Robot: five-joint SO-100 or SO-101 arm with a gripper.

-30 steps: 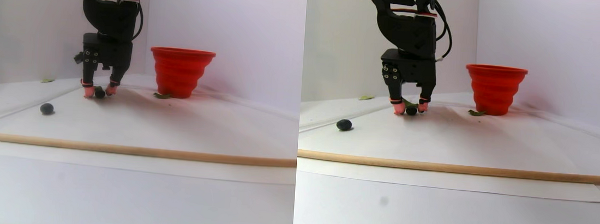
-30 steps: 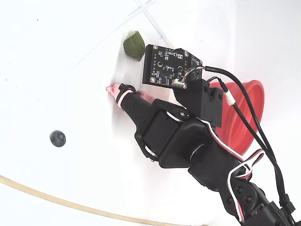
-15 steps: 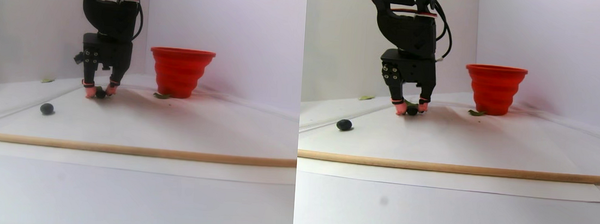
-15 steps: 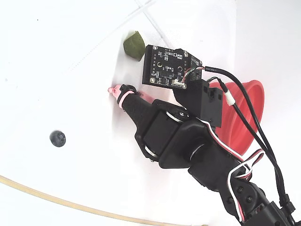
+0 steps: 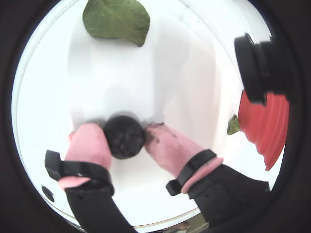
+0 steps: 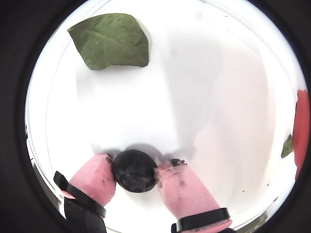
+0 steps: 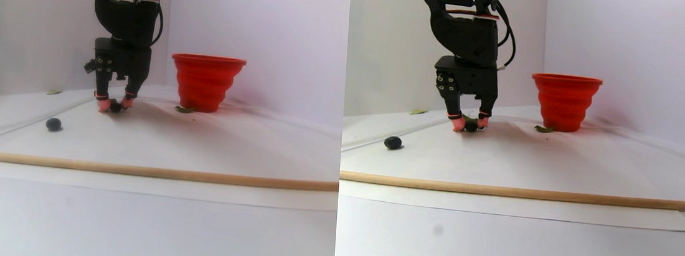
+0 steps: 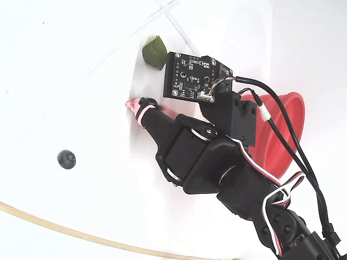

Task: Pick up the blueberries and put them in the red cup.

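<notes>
A: So, gripper [image 5: 125, 137] first. Both wrist views show its pink-tipped fingers [image 5: 90, 143] closed on a blueberry [image 5: 125, 136], one pad on each side, both touching the fruit. The berry sits low on the white surface [image 5: 121, 77].

B: Agreed. In another wrist view the same blueberry [image 6: 134, 170] is pinched between the pads, and dark smears mark the right-hand pink fingertip [image 6: 182, 184]. Side-on?

A: Stereo pair view: arm upright, gripper [image 7: 115, 105] pointing down, tips at the surface, dark berry [image 7: 115, 106] between them. Whether it is lifted clear I cannot tell.

B: Second berry?

A: One loose blueberry [image 7: 54, 124] lies on the surface, well apart from the gripper, to its left and nearer the camera in the stereo pair. The fixed view shows it too [image 8: 66, 159], alone on white, left of the arm.

B: Cup?

A: Red cup [image 7: 207, 82] stands upright, right of the gripper in the stereo pair, apart from it. Its rim [image 5: 265, 124] shows at the right edge of a wrist view; in the fixed view it [image 8: 290, 130] is partly hidden behind the arm.

B: Other items?

A: Large green leaf [image 6: 111, 41] beyond the fingers in both wrist views. Small leaf [image 7: 184, 109] touching the cup's base. Thin wooden dowel [image 7: 140, 170] lying across the foreground.
</notes>
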